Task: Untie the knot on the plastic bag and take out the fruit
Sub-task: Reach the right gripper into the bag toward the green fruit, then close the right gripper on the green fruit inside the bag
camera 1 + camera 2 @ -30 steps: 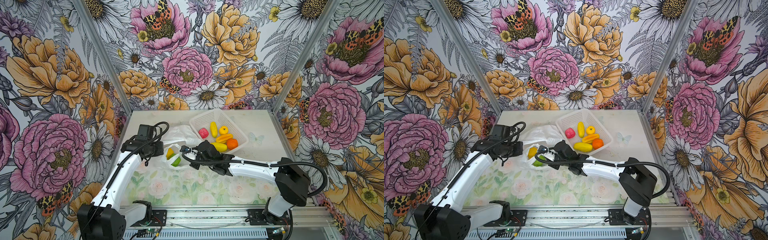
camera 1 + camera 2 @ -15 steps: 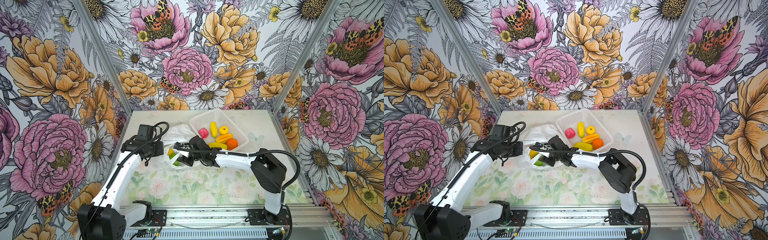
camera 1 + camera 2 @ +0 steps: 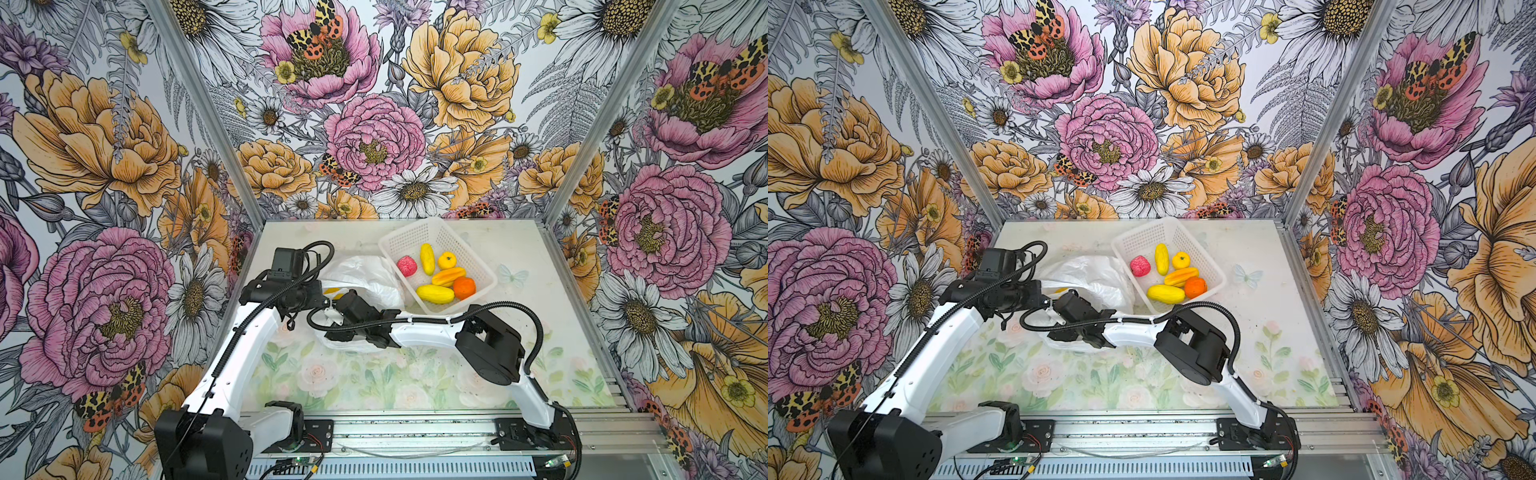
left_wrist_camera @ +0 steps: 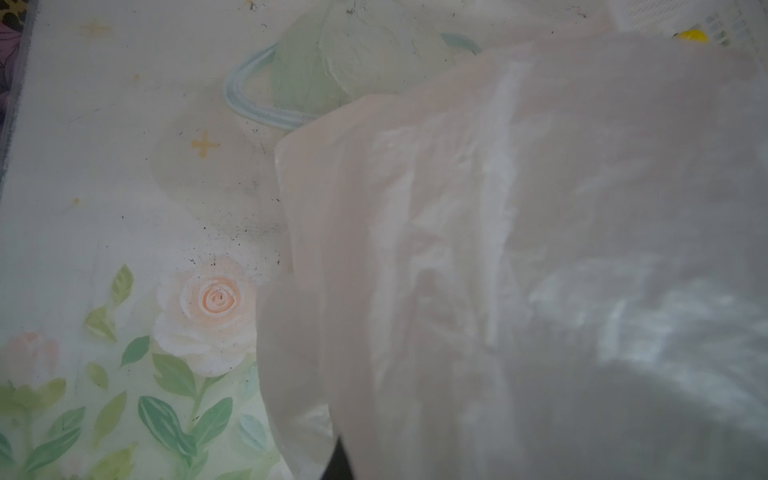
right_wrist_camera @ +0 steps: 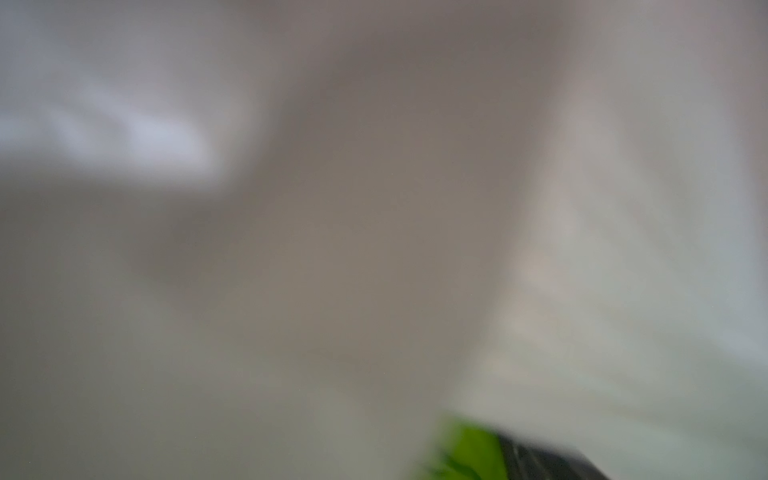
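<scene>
The translucent white plastic bag [image 3: 365,274] [image 3: 1092,274] lies crumpled left of the basket. My left gripper [image 3: 326,300] [image 3: 1044,300] is shut on the bag's left edge. In the left wrist view the film [image 4: 540,249] hangs right across the camera. My right gripper [image 3: 334,313] [image 3: 1059,316] reaches into the bag's mouth from the right, and its jaws are hidden. The right wrist view is a blur of film [image 5: 374,208] with a green fruit [image 5: 469,453] close by. A yellow fruit [image 3: 332,291] peeks from the bag. The knot is hidden.
A white lattice basket [image 3: 411,232] [image 3: 1142,235] stands at the back centre, touching the bag. It holds several fruits, among them a pink-red one [image 3: 407,266] and an orange one [image 3: 464,287]. The right arm's elbow [image 3: 488,349] sits low over the floral mat.
My right gripper has swung left from beside the basket into the bag's mouth, covering the green fruit seen earlier. Its elbow has folded inward. The left arm has stayed still.
</scene>
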`<act>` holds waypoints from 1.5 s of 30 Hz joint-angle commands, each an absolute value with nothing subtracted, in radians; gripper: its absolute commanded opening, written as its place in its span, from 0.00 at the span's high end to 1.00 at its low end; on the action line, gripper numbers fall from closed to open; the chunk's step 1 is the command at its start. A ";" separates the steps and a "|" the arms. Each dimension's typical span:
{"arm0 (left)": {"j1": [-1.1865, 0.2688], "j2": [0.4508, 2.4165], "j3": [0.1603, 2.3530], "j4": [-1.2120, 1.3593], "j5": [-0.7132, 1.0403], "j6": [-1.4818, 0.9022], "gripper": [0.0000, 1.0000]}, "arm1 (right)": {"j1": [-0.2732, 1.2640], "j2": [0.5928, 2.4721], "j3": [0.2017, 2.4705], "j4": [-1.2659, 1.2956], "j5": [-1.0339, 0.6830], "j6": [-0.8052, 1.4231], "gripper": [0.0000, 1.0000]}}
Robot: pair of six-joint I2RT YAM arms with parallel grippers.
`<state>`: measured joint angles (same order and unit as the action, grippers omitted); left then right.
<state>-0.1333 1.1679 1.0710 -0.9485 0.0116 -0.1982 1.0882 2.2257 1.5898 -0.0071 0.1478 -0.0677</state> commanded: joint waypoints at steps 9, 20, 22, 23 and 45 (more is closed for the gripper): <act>-0.155 1.162 1.058 -0.959 0.075 -0.193 1.00 | 1.032 2.245 1.604 -0.012 0.139 0.079 0.14; -0.155 1.162 1.057 -0.959 0.076 -0.193 1.00 | 1.010 2.224 1.573 0.008 0.093 0.104 0.47; -0.154 1.162 1.058 -0.959 0.074 -0.193 1.00 | 1.007 2.169 1.530 0.009 0.102 0.104 0.50; -0.155 1.162 1.058 -0.959 0.074 -0.193 1.00 | 1.007 2.130 1.500 0.015 0.108 0.104 0.53; -0.154 1.171 1.057 -0.959 0.074 -0.193 1.00 | 1.012 1.661 1.164 0.138 0.054 0.117 0.71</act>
